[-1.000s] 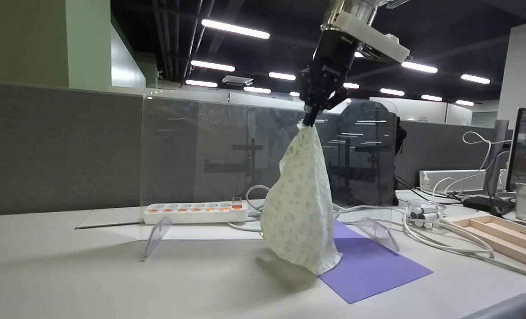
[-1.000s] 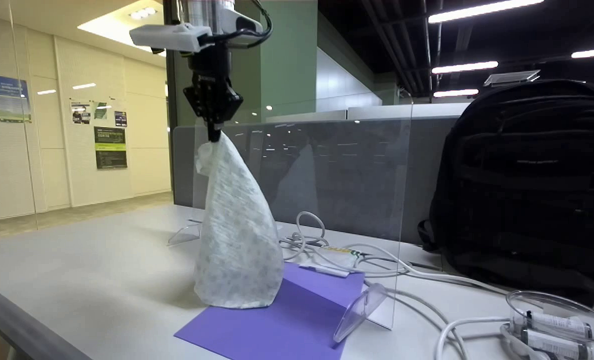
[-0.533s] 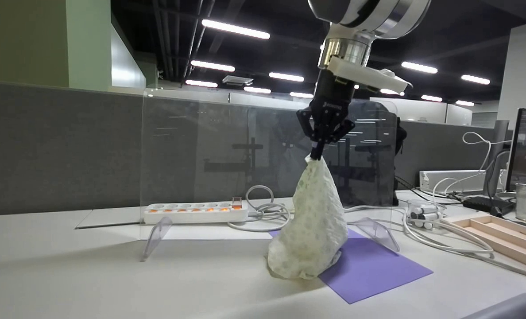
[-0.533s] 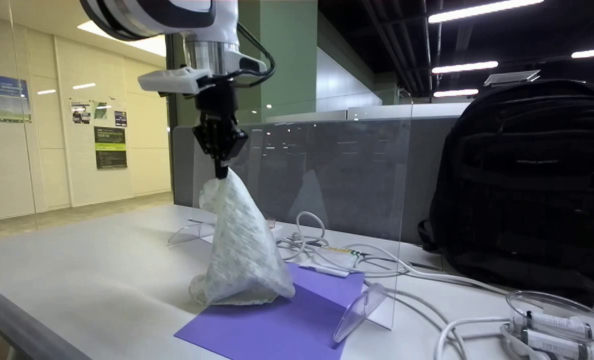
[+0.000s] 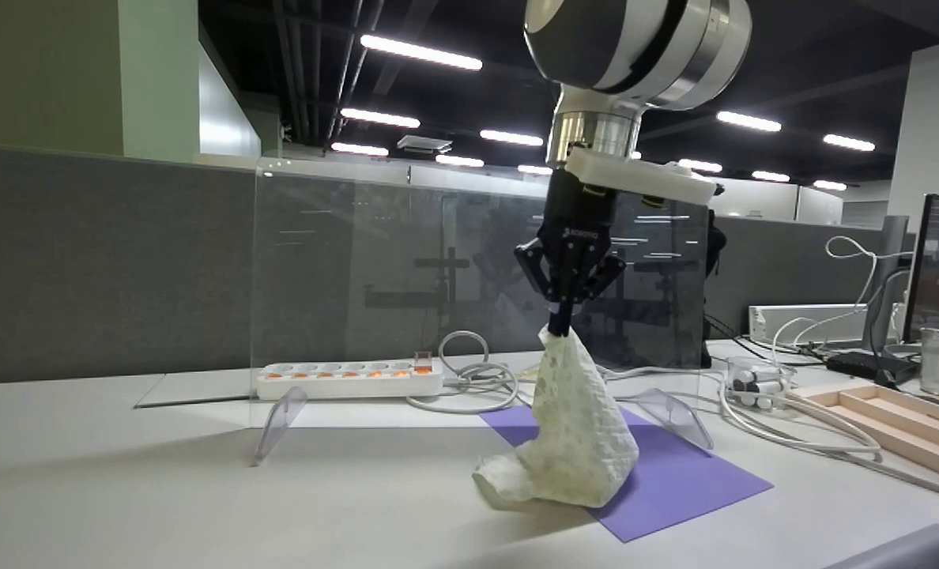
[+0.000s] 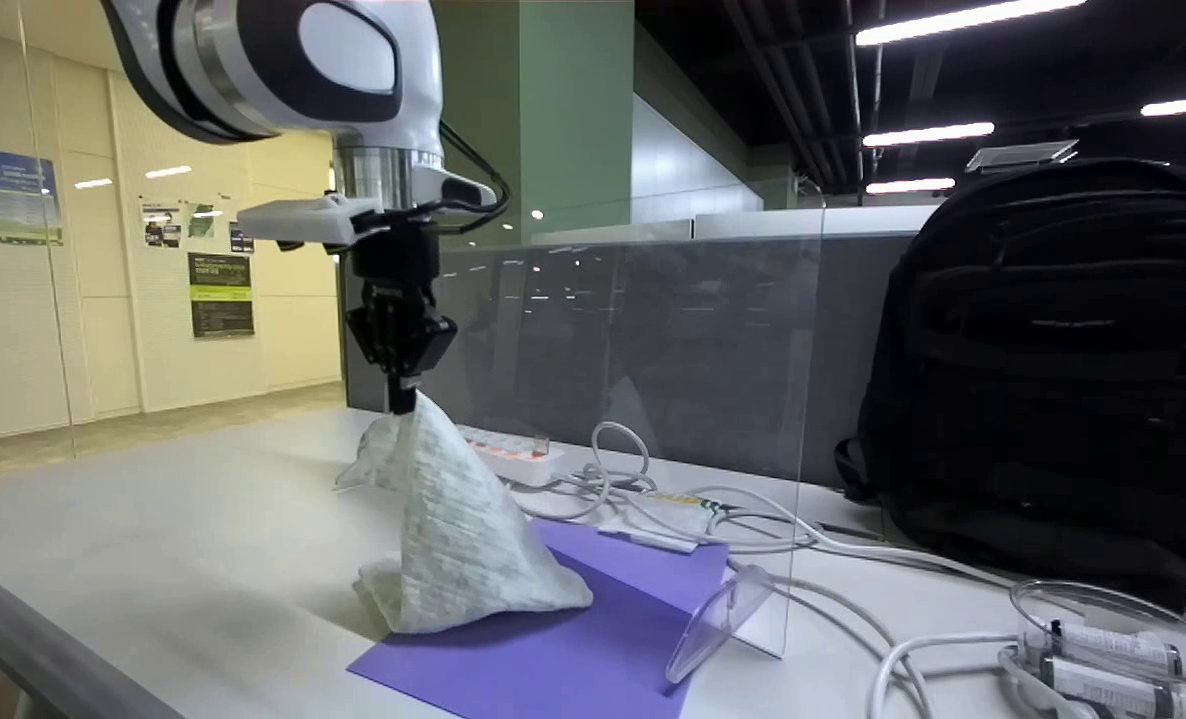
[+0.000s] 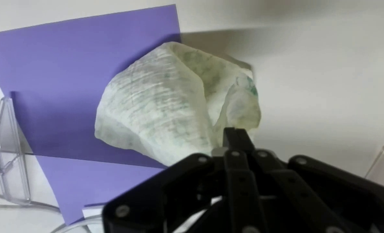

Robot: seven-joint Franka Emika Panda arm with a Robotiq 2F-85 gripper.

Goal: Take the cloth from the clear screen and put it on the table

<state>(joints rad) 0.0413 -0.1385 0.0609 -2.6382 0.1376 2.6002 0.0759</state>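
Note:
The pale cloth (image 5: 584,435) with faint green spots hangs in a bunched cone from my gripper (image 5: 560,325). Its lower part rests folded on the purple sheet and the white table (image 5: 161,490). It also shows in an exterior view (image 6: 463,549) and in the wrist view (image 7: 159,103). The gripper points down, its fingertips (image 7: 235,132) closed together on the cloth's top; it also shows in an exterior view (image 6: 401,401). The clear screen (image 5: 343,276) stands upright behind the cloth, apart from it. The pinched bit of cloth is hidden between the fingers.
The purple sheet (image 5: 683,482) lies under the screen and cloth. The screen's clear feet (image 5: 280,423) (image 5: 675,419) stick out forward. A white power strip (image 5: 347,383) and cables lie behind it. A black backpack (image 6: 1052,379), clear cup (image 6: 1112,649) and wooden tray (image 5: 896,427) stand nearby.
My gripper has moved down toward the table, still holding the cloth. The cloth's lower part has folded and spread on the purple sheet and table.

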